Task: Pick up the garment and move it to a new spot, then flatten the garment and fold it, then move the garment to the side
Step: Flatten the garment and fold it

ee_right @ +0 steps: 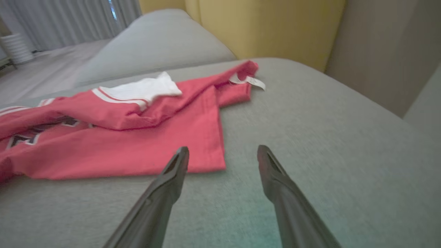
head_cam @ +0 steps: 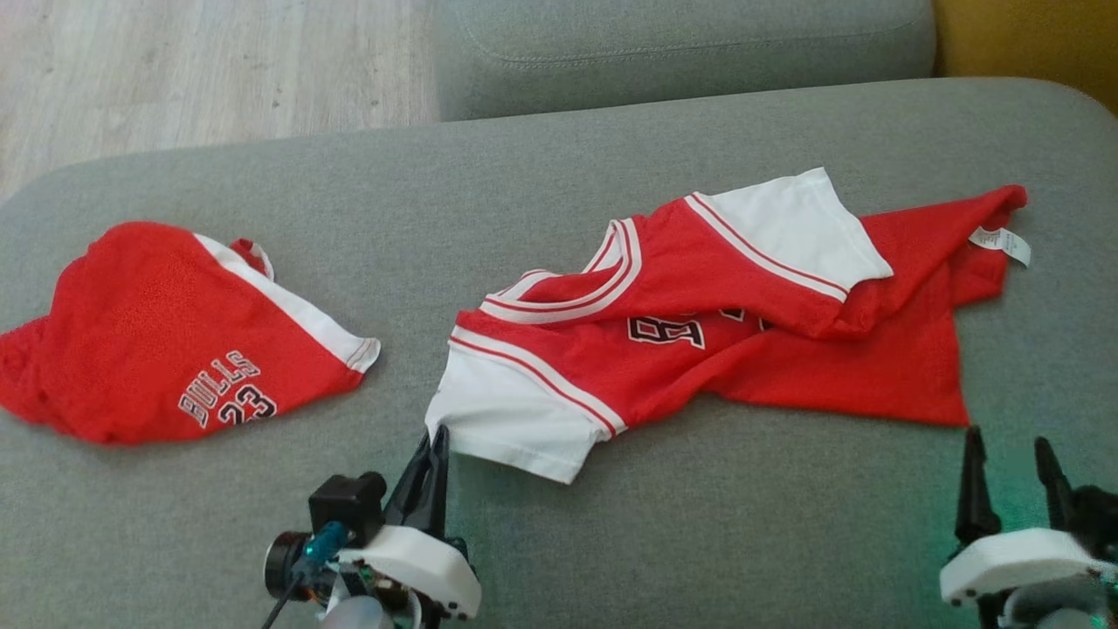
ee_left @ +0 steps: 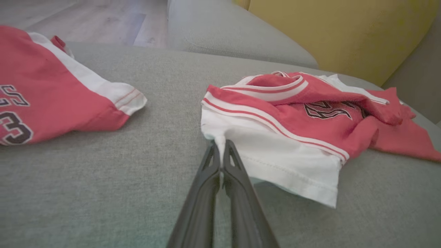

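Jersey sleeve (ee_left: 275,162) pinched by left gripper (ee_left: 221,144).

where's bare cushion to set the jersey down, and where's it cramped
Bare cushion runs wide along the far edge behind the shorts and jersey, and along the near edge between the two sets of jaws. A smaller free corner lies right of the jersey's tag. Tightest: the gap between shorts and the white sleeve the left jaws pinch.

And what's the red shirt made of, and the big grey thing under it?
The red shirt looks like thin, soft knit cloth, matte: it drapes and wrinkles. The grey cushion seems to be woven upholstery fabric, matte too: a fine weave texture shows up close.
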You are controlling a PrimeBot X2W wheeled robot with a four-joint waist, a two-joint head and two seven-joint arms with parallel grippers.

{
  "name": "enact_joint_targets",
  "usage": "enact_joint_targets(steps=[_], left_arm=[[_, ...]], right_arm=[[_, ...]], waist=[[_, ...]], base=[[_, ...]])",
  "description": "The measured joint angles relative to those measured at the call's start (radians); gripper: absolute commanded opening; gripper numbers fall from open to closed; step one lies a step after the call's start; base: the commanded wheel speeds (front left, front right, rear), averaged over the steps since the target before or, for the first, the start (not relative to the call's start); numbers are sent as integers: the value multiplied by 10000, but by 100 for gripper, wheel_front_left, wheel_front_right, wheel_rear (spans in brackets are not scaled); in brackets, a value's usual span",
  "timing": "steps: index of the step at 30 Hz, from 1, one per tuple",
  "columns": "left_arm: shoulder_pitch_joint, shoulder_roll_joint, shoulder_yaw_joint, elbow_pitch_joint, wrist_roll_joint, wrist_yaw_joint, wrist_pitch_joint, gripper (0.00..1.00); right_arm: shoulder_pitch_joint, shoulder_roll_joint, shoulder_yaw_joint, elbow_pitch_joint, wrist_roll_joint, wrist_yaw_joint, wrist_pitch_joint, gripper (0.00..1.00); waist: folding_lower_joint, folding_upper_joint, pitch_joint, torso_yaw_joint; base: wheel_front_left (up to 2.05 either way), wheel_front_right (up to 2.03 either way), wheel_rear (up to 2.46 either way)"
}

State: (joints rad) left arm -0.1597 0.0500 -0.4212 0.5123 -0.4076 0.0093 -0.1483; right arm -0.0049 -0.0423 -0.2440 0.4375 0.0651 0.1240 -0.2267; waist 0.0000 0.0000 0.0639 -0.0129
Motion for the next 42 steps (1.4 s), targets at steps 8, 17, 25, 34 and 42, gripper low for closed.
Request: enact_joint_targets(steps=[8, 17, 25, 34, 42], left_arm=[[-95, 0, -44, -115, -48, -98, -345, 0], [-256, -2, -240, -173, -52, -107, -424, 0], [-258, 6, -288, -151, -94, -109, -479, 0], [-280, 25, -194, -125, -422, -98, -577, 0], [-303, 21, 464, -1009, -1290, -523, -834, 0]], right_arm=[[-1430, 4, -640, 2169, 1174, 0, 324, 100], [-2623, -4, -897, 4387, 1494, 0, 117, 100], [-3336, -61, -846, 5329, 1622, 0, -240, 96], [-3613, -146, 44, 5745, 2274, 0, -301, 0], [-3463, -56, 1371, 3033, 2940, 0, -286, 0]], waist=[[0, 0, 144, 137], [0, 0, 355, 268], [0, 0, 464, 288], [0, 0, 374, 237], [0, 0, 31, 46]], base=[[0, 0, 0], [0, 0, 0], [0, 0, 0], [0, 0, 0], [0, 0, 0]])
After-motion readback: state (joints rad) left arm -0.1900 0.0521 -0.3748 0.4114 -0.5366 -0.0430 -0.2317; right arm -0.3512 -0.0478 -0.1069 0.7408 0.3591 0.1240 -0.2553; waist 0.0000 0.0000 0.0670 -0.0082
